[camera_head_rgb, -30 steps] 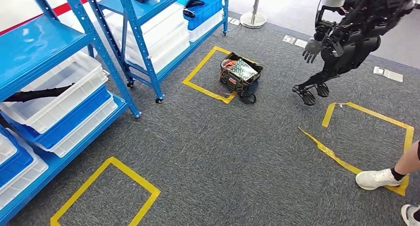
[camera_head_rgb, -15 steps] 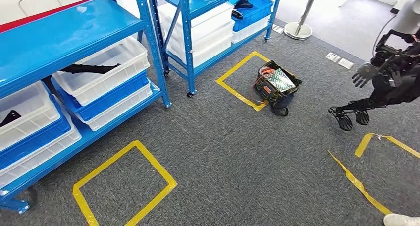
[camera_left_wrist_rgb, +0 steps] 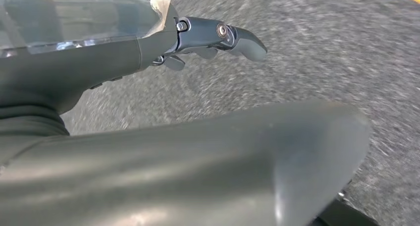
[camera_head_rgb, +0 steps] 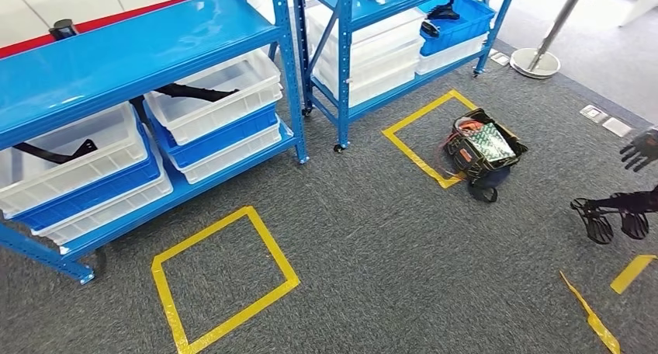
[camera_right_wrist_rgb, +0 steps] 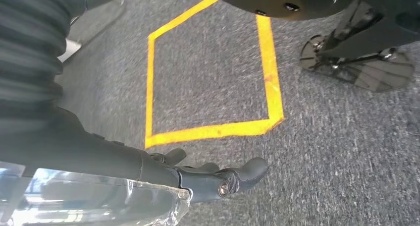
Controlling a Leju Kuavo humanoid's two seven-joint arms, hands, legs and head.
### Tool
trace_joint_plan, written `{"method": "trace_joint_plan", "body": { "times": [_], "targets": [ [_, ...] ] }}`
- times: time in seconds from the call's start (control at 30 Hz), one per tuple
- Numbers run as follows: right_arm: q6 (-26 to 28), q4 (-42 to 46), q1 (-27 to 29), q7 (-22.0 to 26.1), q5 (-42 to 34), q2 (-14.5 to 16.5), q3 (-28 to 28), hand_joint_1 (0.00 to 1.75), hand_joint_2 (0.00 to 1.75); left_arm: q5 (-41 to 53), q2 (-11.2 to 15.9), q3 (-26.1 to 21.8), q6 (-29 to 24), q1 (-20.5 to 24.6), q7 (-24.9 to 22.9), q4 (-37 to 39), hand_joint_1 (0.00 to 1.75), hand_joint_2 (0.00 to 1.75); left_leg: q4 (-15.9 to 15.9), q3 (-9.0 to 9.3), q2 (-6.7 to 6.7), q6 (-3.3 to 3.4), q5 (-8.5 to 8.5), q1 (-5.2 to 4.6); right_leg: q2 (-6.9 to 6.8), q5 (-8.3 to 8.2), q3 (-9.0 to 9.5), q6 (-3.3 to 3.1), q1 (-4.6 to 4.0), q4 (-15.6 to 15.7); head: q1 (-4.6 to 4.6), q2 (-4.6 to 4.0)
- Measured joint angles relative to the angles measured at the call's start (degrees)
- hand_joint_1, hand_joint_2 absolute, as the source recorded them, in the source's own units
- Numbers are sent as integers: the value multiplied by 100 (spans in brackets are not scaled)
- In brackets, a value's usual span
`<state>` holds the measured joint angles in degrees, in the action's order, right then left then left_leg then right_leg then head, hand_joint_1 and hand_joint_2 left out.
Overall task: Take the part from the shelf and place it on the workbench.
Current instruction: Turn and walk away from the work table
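My left hand [camera_left_wrist_rgb: 213, 35] hangs over the grey carpet [camera_head_rgb: 372, 245], fingers loosely extended and apart, holding nothing. My right hand [camera_right_wrist_rgb: 218, 179] hangs the same way, empty, near a yellow tape square [camera_right_wrist_rgb: 213, 77]. On the blue shelf [camera_head_rgb: 132, 51], white bins [camera_head_rgb: 225, 86] hold dark parts [camera_head_rgb: 190, 92]; another part [camera_head_rgb: 50, 150] lies in the neighbouring bin. A black tool bag [camera_head_rgb: 481, 154] sits on the floor, well apart from the shelf

Two blue shelf racks [camera_head_rgb: 289, 67] stand on the carpet. One tool bag [camera_head_rgb: 483, 154] sits there. Two full yellow tape squares [camera_head_rgb: 223, 278] mark the floor.
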<state>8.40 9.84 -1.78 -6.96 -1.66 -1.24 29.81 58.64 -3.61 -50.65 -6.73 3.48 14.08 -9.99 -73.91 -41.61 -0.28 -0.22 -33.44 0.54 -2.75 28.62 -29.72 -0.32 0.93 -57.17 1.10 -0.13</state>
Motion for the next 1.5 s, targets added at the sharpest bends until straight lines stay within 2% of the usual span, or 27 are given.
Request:
{"method": "trace_joint_plan", "body": {
  "times": [0.03,0.07,0.13,0.2,0.23,0.3,0.37,0.43,0.5,0.53,0.6,0.67,0.73,0.8,0.87,0.93,1.0,1.03,1.1,1.17,1.2,1.23,1.3,1.33,1.37,1.43,1.5],
  "targets": [
    [-1,0,-1,-1,0,2,0,0,175,-1,1,-1,0,-12,0,0,0,0,27,23,20,-7,69,9,-84,8,-7,-4,-2,0,3,0],
    [-2,0,-6,0,0,4,0,0,175,-1,4,-1,0,-22,0,-1,0,0,286,176,62,-6,223,15,-163,17,-3,-3,-2,0,3,0],
    [-3,0,-16,-1,0,11,0,0,175,-2,9,-2,0,-19,0,-2,0,0,1095,663,351,27,532,0,-296,50,61,27,-28,-4,8,0],
    [-3,0,-24,-1,0,10,0,0,175,-2,12,-1,-1,9,1,-2,0,0,1555,936,556,82,633,-35,-417,87,125,88,-71,-4,-10,0],
    [-3,0,-30,-2,-2,8,0,0,175,-1,13,0,-2,18,1,-2,0,0,1598,948,540,109,626,-56,-483,96,144,118,-83,5,-22,0],
    [-1,1,-51,-3,-8,-1,0,0,175,0,10,1,-1,12,1,-2,0,0,1640,943,369,181,663,-60,-539,118,199,182,-76,15,-44,0],
    [3,2,-49,4,-15,-11,0,0,175,-2,8,0,-1,11,0,-1,0,0,1701,957,217,260,725,-24,-225,274,100,202,-65,-231,-62,0],
    [6,2,-28,10,-19,-19,0,0,175,-5,6,-1,-4,31,0,0,0,0,1716,939,48,307,759,-4,155,596,-254,164,-46,-949,-89,0],
    [8,2,-8,11,-19,-22,0,0,175,-7,1,-2,-7,34,0,0,0,0,1714,920,-147,317,769,-5,251,795,-600,174,-37,-1607,-100,0],
    [9,1,0,11,-19,-24,0,0,175,-7,-4,-2,-8,26,0,1,0,0,1711,922,-243,314,771,-4,262,753,-640,217,-30,-1640,-100,0],
    [10,0,4,11,-18,-29,0,0,175,-7,-17,-2,-9,11,0,2,0,0,1702,939,-427,291,773,7,332,416,-394,336,4,-1027,-102,0],
    [10,0,3,12,-17,-32,0,0,175,-8,-26,-2,-10,11,0,1,0,0,1677,935,-584,230,765,1,532,101,-80,377,40,-268,-107,0],
    [10,0,-19,12,-17,-27,0,0,175,-7,-27,-2,-15,2,0,1,0,0,1670,902,-685,156,767,-9,611,13,16,302,29,-22,-99,0],
    [10,0,-46,13,-17,-19,0,0,175,-7,-24,-2,-20,-22,0,2,0,0,1673,871,-736,97,780,9,491,-13,31,209,24,-18,-88,0],
    [10,0,-42,15,-17,-16,0,0,175,-7,-24,-2,-24,-36,0,2,0,0,1469,768,-490,49,645,7,359,-34,46,128,48,-1,-66,0],
    [10,0,-17,16,-17,-15,0,0,175,-7,-31,-2,-20,-25,0,2,0,0,814,446,-129,9,281,4,199,-27,47,57,39,6,-26,0],
    [10,0,3,16,-15,-13,0,0,175,-7,-34,-2,-8,-21,0,2,0,0,117,93,-13,-22,13,19,22,-11,36,17,16,5,-7,0],
    [10,0,5,16,-12,-12,0,0,175,-8,-35,-2,-3,-30,0,2,0,0,9,36,6,-29,26,22,-58,-2,30,9,11,4,-5,0],
    [10,0,-2,16,1,-4,0,0,175,-8,-31,-3,-3,-46,0,2,0,0,467,289,104,-16,319,25,-207,24,37,9,10,4,-3,0],
    [10,0,-7,16,15,7,0,0,175,-7,-23,-4,-8,-30,0,2,0,0,1241,740,400,32,597,4,-339,68,96,53,-26,0,-2,0],
    [10,0,-7,16,23,8,0,0,175,-7,-21,-3,-14,-13,0,2,0,0,1470,871,501,58,648,-12,-403,89,120,84,-50,-1,-14,0],
    [10,0,-11,15,31,7,0,0,131,-7,-20,-3,-20,2,0,2,0,0,1574,922,541,85,656,-33,-468,107,151,117,-71,1,-26,0],
    [12,0,-31,17,54,1,0,0,44,-7,-18,-3,-33,0,-4,2,0,0,1610,908,389,152,680,-46,-579,124,192,185,-78,17,-47,0],
    [15,0,-42,25,62,-8,0,0,0,-8,-19,-4,-39,-13,-8,3,0,0,1641,914,326,194,706,-38,-504,156,198,212,-70,-15,-51,0],
    [18,0,-45,41,65,-17,0,0,0,-9,-17,-6,-47,-24,-13,3,0,0,1672,924,269,235,736,-21,-342,226,154,223,-65,-129,-55,0],
    [21,0,-35,73,51,-33,0,0,0,-10,-15,-8,-65,-17,-20,4,0,0,1707,924,169,284,772,5,81,503,-125,195,-46,-707,-84,0],
    [25,0,-16,82,35,-35,0,0,0,-11,-14,-8,-74,-1,-22,4,0,0,1705,909,56,296,776,7,248,776,-534,182,-38,-1479,-102,0]
  ]
}}
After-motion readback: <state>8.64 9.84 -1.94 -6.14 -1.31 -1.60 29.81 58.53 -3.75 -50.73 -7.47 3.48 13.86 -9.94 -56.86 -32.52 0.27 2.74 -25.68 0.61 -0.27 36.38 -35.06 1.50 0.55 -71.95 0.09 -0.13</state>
